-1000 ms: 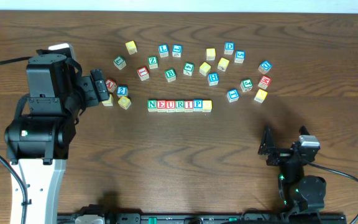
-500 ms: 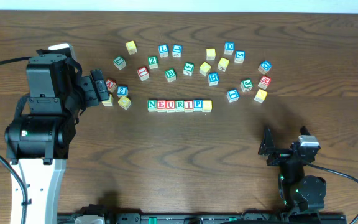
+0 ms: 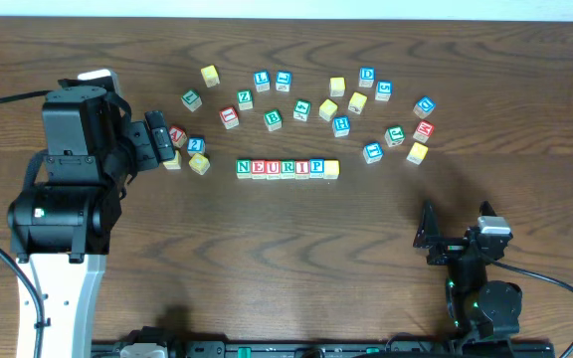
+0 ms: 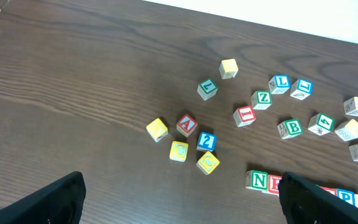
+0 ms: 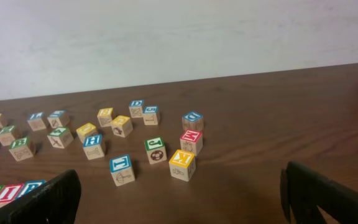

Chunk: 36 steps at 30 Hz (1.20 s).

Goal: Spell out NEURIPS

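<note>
"Where are the letters?"
"The NEURIPS cubes sit in one row, mid tabletop."
"Is anything grabbing them?"
"No. The left gripper and right gripper are spread wide, holding nothing."

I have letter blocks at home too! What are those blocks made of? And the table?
The blocks look like pale wood with a matte finish: plain tan sides show, and the letters sit inside painted coloured borders. The table looks like dark brown wood, with wavy grain lines across it, though it could be a printed wood-look top; I can't tell.
</note>
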Available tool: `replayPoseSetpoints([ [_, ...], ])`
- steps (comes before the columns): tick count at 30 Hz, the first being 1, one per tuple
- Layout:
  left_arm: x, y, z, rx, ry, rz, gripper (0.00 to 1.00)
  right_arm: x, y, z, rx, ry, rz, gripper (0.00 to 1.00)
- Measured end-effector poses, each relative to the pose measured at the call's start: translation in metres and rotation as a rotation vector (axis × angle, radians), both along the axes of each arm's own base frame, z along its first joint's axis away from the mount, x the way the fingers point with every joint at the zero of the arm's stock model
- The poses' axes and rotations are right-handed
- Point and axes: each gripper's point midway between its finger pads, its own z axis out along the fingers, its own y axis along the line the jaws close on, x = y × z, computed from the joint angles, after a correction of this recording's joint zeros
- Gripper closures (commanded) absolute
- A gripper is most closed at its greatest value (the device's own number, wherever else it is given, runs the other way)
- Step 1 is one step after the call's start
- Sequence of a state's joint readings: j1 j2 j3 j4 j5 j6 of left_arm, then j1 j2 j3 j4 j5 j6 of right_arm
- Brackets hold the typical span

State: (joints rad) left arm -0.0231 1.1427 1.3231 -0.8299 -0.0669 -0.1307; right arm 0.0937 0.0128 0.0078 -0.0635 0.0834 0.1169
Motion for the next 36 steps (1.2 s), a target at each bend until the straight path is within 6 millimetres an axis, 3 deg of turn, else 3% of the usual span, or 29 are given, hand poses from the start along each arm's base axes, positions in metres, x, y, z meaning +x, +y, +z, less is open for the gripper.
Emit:
replayPoseSetpoints([
  [13, -0.004, 0.004, 0.001, 0.018, 0.004, 0.019, 0.02, 0.000, 0.000, 0.000, 0.000, 0.000, 0.000, 0.01],
  [17, -0.011, 0.006, 0.010, 0.024, -0.033, 0.028, 0.02, 0.000, 0.000, 0.000, 0.000, 0.000, 0.000, 0.01],
  [22, -0.011, 0.008, 0.027, 0.030, -0.249, 0.028, 0.03, 0.000, 0.000, 0.000, 0.000, 0.000, 0.000, 0.01],
  [25, -0.013, 0.006, 0.026, 0.049, -0.384, 0.007, 0.02, 0.000, 0.000, 0.000, 0.000, 0.000, 0.000, 0.01],
  [28, -0.021, 0.005, 0.010, 0.059, -0.471, -0.005, 0.02, 0.000, 0.000, 0.000, 0.000, 0.000, 0.000, 0.01],
  [36, -0.055, 0.008, -0.059, 0.074, -0.571, -0.006, 0.02, 0.000, 0.000, 0.000, 0.000, -0.001, 0.000, 0.01],
])
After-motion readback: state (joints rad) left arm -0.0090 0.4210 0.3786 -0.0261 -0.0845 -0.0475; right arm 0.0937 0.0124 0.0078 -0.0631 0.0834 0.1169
